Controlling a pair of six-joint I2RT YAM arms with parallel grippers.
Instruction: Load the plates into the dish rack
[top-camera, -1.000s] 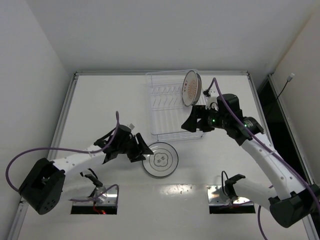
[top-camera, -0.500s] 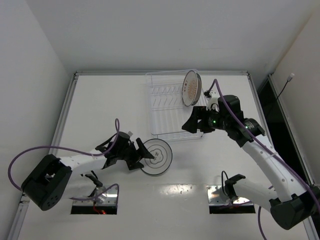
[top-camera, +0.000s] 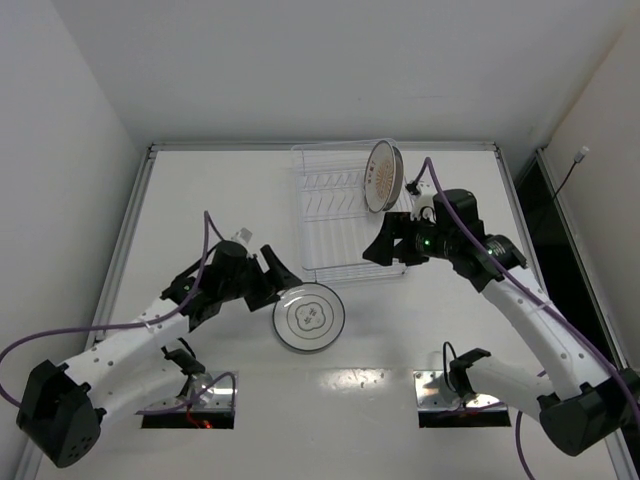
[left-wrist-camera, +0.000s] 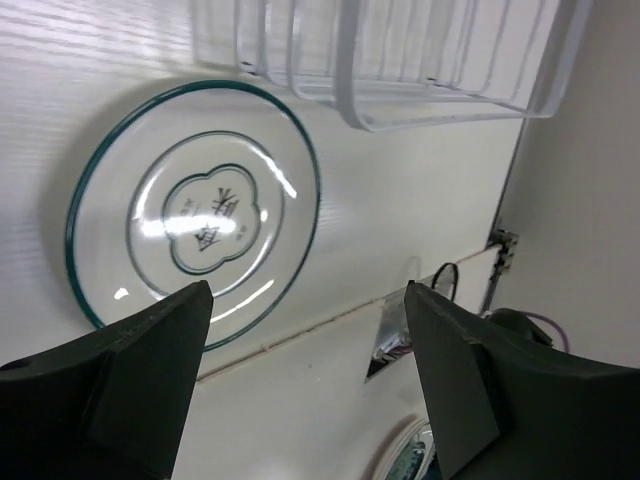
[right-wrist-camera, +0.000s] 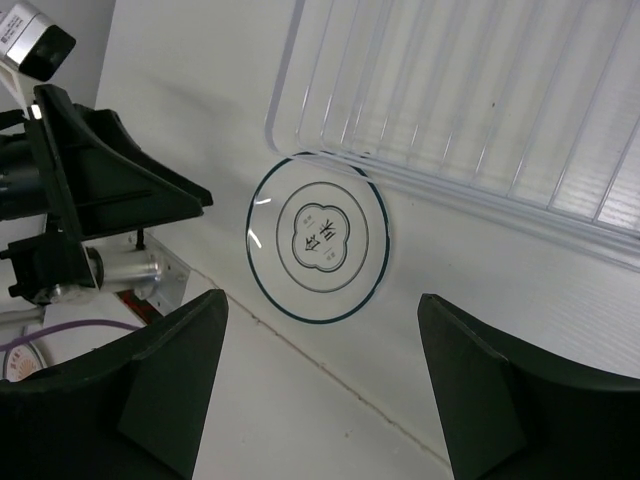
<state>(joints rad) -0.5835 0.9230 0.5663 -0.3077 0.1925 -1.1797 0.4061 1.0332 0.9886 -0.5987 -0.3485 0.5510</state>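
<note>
The white plate (top-camera: 310, 317) with a grey ring and dark centre motif lies flat on the table, just in front of the dish rack (top-camera: 335, 225). It also shows in the left wrist view (left-wrist-camera: 195, 210) and the right wrist view (right-wrist-camera: 318, 238). The orange-centred plate (top-camera: 383, 175) stands on edge in the rack's far right corner. My left gripper (top-camera: 280, 272) is open and empty, up and left of the flat plate, apart from it (left-wrist-camera: 307, 292). My right gripper (top-camera: 385, 247) is open and empty over the rack's near right corner (right-wrist-camera: 322, 300). The dark-rimmed plate is the flat one.
The rack's near rail (left-wrist-camera: 400, 100) runs close to the flat plate (right-wrist-camera: 450, 190). Two arm mounts (top-camera: 455, 390) sit at the near table edge. A curved patterned rim (left-wrist-camera: 400, 462) shows at the bottom of the left wrist view; I cannot tell what it is.
My left gripper has drawn back up and to the left, off the flat plate's left edge. The plate has ended a little further left. The right arm has barely moved.
</note>
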